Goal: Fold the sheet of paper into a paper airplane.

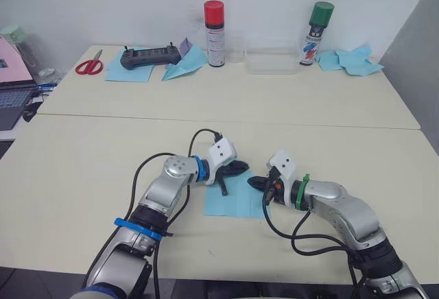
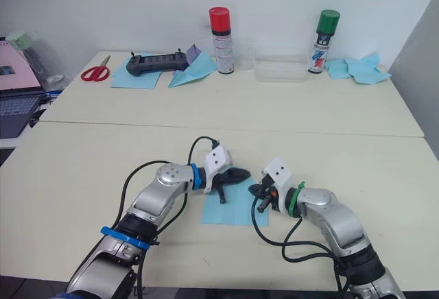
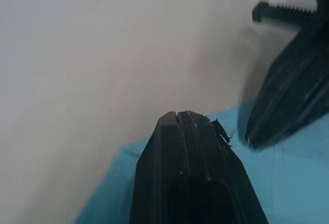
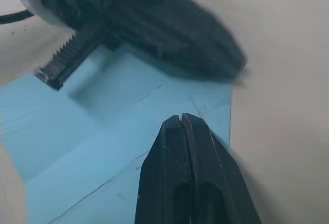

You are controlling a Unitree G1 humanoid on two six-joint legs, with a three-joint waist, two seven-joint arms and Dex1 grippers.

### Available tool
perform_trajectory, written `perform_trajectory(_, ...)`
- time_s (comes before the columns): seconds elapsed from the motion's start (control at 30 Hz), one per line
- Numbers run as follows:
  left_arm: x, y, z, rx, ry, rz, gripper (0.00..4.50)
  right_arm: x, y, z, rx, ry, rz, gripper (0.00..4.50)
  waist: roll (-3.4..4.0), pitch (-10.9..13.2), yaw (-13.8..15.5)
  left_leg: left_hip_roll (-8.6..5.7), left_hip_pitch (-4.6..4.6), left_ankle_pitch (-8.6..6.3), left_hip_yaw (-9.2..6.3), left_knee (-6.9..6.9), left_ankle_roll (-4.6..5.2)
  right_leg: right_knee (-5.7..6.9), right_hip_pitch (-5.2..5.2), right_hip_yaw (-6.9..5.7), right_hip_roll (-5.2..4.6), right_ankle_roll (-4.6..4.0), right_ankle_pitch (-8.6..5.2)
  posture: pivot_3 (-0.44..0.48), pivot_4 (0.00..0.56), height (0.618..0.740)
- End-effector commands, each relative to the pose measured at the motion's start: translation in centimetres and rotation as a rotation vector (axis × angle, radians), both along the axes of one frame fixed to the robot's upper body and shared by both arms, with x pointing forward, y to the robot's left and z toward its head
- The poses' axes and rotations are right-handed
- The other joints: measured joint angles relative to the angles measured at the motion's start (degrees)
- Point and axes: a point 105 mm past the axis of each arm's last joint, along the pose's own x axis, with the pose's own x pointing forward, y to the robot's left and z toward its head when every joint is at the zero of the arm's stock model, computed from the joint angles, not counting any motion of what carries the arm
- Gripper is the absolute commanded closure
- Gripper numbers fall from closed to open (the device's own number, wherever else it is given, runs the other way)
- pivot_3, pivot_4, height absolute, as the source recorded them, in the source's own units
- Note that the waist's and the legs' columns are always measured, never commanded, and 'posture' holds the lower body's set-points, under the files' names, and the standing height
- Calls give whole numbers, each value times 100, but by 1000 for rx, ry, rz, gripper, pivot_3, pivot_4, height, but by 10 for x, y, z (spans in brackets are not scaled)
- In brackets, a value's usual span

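Note:
The sheet of paper (image 1: 233, 201) lies flat on the near table, light blue, with straight crease lines visible in the right wrist view (image 4: 92, 131). My left gripper (image 1: 241, 168) is shut, its tip moving just over the sheet's far edge (image 3: 288, 183). My right gripper (image 1: 254, 182) is also shut, with its tip over the sheet's right edge, a short gap from the left gripper's tip. Neither gripper has paper visibly between its fingers. Each wrist view shows the other gripper close ahead: the right gripper (image 3: 293, 100) and the left gripper (image 4: 154, 34).
On the far table stand a red-capped spray can (image 1: 215, 33), a green-capped can (image 1: 315, 33) and a clear container (image 1: 272, 62). Scissors (image 1: 89, 64), a black controller (image 1: 151, 57), a paper dart (image 1: 184, 69) and crumpled blue scraps (image 1: 353, 60) lie there too. A laptop (image 1: 14, 93) sits far left.

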Motion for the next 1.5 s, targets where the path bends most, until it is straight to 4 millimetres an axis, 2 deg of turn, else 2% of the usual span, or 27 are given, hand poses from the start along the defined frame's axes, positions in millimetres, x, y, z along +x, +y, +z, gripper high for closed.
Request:
perform_trajectory(0.03, -5, 2, -10, 58, 8, -22, 4500, 7, -1, 14, 33, -54, -22, 4492, 0, 0, 0, 0, 0, 0, 0, 0, 0, 0, 0, 1, 0, 0, 0, 0, 150, 740)
perform_trajectory(0.1, -6, 3, -12, 70, 6, -30, 4500, 9, 0, 15, 23, -58, -21, 4492, 1, 0, 0, 0, 0, 0, 1, 0, 0, 0, -1, 1, 0, 0, 0, 0, 150, 740)
perform_trajectory(0.27, 0, 4, -8, 51, -12, 0, 4500, 2, -4, -8, -65, 15, -13, 4492, 1, 0, 0, 0, 0, 0, 1, -1, 0, 0, -2, 1, 0, 0, 0, 0, 150, 740)
perform_trajectory(0.4, 8, 12, 8, -18, -23, 54, 4500, 1, -4, -13, -73, 36, -13, 4492, 1, 0, -1, 0, 0, 0, 1, -1, 0, 0, -2, 2, 0, 0, 0, 0, 150, 740)
perform_trajectory(0.5, 13, 26, 32, -148, -1, 125, 4500, 2, -4, -14, -71, 36, -15, 4492, 1, 0, -7, 1, -1, 0, 1, -1, 0, 0, -3, 1, 0, 0, 0, 0, 150, 740)
perform_trajectory(0.53, 13, 33, 39, -193, 14, 154, 4244, 3, -4, -15, -71, 37, -16, 4500, 1, 0, -11, 2, -2, 0, 1, -1, 0, 0, -5, 1, 0, 0, 0, 0, 150, 740)
perform_trajectory(0.6, 8, 67, 50, -270, 45, 261, 3814, 5, -4, -16, -74, 32, -15, 4500, 1, 1, -45, 6, -10, 0, 1, -3, 0, 1, -16, 0, 2, 0, 0, 0, 150, 740)
perform_trajectory(0.67, 1, 87, 52, -293, 67, 330, 3209, 6, -4, -15, -73, 29, -14, 4500, 2, 1, -75, 12, -9, 0, 4, -11, 0, 3, -19, 3, 3, -1, 0, 0, 150, 740)
perform_trajectory(0.73, -9, 97, 49, -313, 124, 372, 2592, 6, -4, -14, -67, 26, -17, 4500, 2, 1, -69, 12, -10, 0, -4, -12, 0, 4, -19, -5, 3, -1, 0, 0, 150, 740)
perform_trajectory(0.9, -22, 101, 47, -323, 182, 381, 2592, 8, -5, -13, -65, 24, -19, 4500, -7, 6, -32, 7, -9, 1, -6, 3, -1, 3, -10, -5, -2, -1, 2, 0, 150, 740)
perform_trajectory(1.03, -34, 90, 40, -383, 277, 369, 2592, 9, -3, -14, -60, 24, -17, 4500, -7, 6, -31, 8, -5, 2, 3, 4, -1, 2, -11, 3, -2, -2, 8, 0, 150, 740)
perform_trajectory(1.2, -24, 69, 21, -352, 302, 371, 2592, 10, -1, -12, -59, 24, -9, 4500, -7, 6, -14, 10, -5, 2, 2, 2, -1, 3, -13, 1, 2, -3, 8, 0, 150, 740)
perform_trajectory(1.33, -18, 64, 21, -353, 290, 351, 2592, 11, -2, -11, -60, 22, -14, 4500, -7, 6, -19, 8, -4, 2, 5, 3, -1, 3, -13, 4, 2, -4, 9, 0, 150, 740)
perform_trajectory(1.43, -18, 64, 20, -323, 285, 339, 3179, 11, -3, -11, -59, 22, -19, 4500, -7, 6, -18, 8, -4, 2, 5, 2, -1, 3, -14, 4, 2, -3, 9, 0, 150, 740)
perform_trajectory(1.5, -15, 68, 18, -300, 271, 360, 3810, 11, -3, -10, -58, 21, -22, 4500, -7, 6, -19, 8, -4, 2, 5, 2, -1, 3, -14, 4, 2, -3, 9, 0, 150, 740)
